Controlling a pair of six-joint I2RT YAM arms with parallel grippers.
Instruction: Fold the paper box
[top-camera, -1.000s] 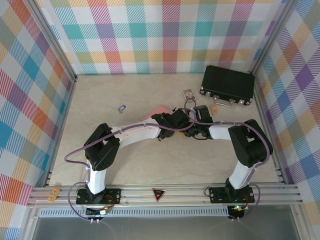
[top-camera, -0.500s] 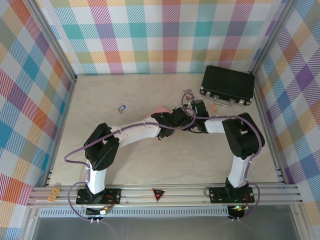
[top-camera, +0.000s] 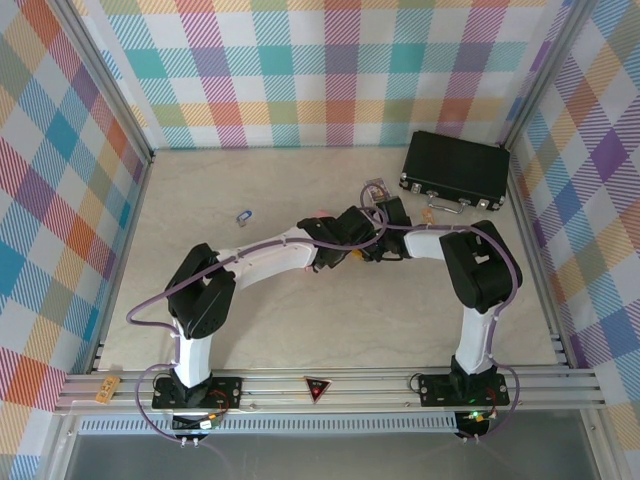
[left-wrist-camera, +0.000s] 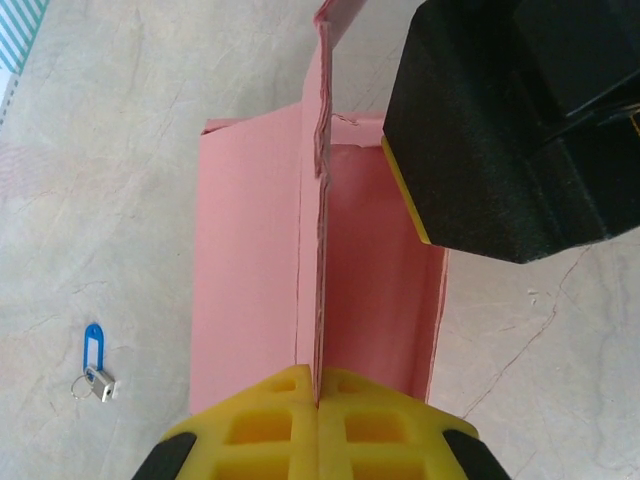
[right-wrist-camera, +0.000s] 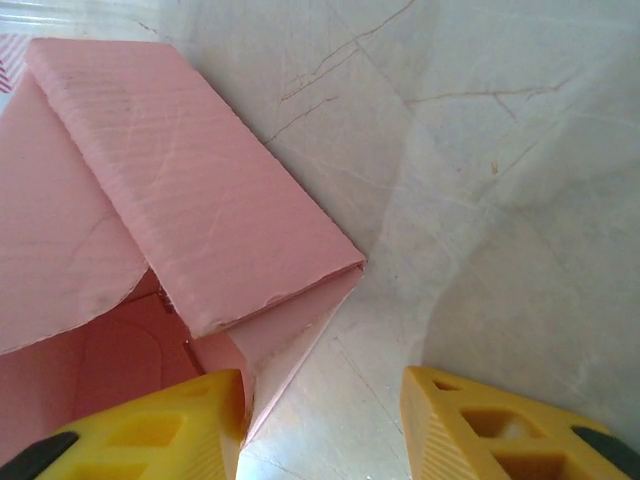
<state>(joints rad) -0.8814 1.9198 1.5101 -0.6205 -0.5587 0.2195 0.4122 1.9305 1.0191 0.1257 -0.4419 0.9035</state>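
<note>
**Left tool pinching a box wall upright, mid-fold**

My left tool (left-wrist-camera: 318, 385) is pressed together on a thin upright panel of the paper box (left-wrist-camera: 250, 260). I judge this holds the wall on edge so the crease holds its angle while the other side is worked. My right tool (right-wrist-camera: 320, 415) stands spread with bare table (right-wrist-camera: 480, 150) between its fingers. Its left finger sits by the corner where a folded flap meets the side wall, probably to nudge that flap in, though I cannot make out contact. The box lies mid-table between both arms. Farther off are a blue key tag (left-wrist-camera: 93, 345) to the left and a black hard case (top-camera: 456, 170) in the far right corner.
</note>
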